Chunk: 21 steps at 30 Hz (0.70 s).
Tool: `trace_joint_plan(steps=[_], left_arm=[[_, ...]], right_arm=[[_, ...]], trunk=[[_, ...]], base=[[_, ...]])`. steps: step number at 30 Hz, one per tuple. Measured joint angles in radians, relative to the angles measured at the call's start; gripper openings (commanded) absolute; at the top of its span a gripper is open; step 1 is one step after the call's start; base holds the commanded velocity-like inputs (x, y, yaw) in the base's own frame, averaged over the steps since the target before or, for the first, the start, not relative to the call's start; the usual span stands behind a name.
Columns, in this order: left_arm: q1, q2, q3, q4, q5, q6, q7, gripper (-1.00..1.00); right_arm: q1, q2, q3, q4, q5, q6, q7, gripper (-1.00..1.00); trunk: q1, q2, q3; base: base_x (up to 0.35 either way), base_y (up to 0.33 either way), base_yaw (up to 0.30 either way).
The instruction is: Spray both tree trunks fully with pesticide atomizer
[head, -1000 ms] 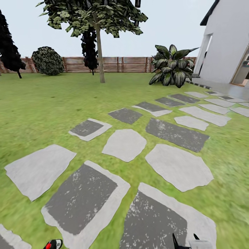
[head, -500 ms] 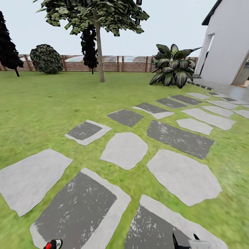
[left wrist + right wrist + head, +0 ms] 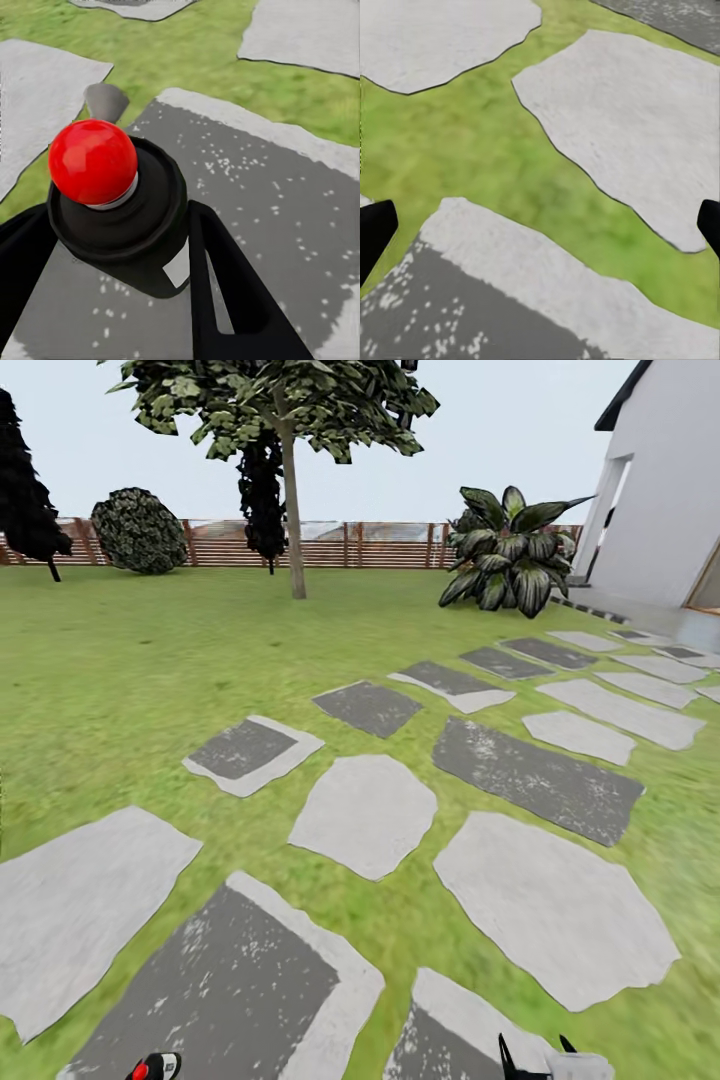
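My left gripper (image 3: pixel 120 216) is shut on the pesticide atomizer (image 3: pixel 142 217), a black body with a red ball on top, held over a dark grey paving stone. The atomizer's red spot (image 3: pixel 150 1069) shows at the bottom edge of the head view. At that same edge, further right, my right gripper (image 3: pixel 538 1052) is open and empty; its black fingertips (image 3: pixel 373 229) stand wide apart over stones and grass. Across the grass floor (image 3: pixel 120 660), far ahead, stands a tree with a thin straight tree trunk (image 3: pixel 295 520) and blocky green foliage.
Grey stepping stones (image 3: pixel 365 815) run from my base toward the white house (image 3: pixel 670 500) at the right. A broad-leaved striped plant (image 3: pixel 510 550), a round dark bush (image 3: pixel 138 532) and dark trees (image 3: pixel 262 490) stand along the brown slat fence (image 3: pixel 380 545).
The whole view has shifted: the stones have slid nearer and lower as the camera moved forward. Both grippers keep their places, the left still holding the atomizer.
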Motion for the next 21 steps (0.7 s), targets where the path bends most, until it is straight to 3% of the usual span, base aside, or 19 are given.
trace_joint_plan(steps=[8,21], left_arm=[[-0.001,-0.001,0.0,0.0,0.0,0.0,0.0,-1.0],[-0.001,0.0,0.0,0.0,0.0,0.0,0.0,-1.0]], right_arm=[[0.0,0.0,0.0,-0.001,0.0,0.0,0.0,1.0],[0.0,0.0,0.0,0.0,0.0,0.0,0.0,1.0]], trunk=[[0.0,0.0,0.0],[0.0,0.0,0.0]], base=[[0.336,0.0,0.222],[0.336,0.0,0.021]])
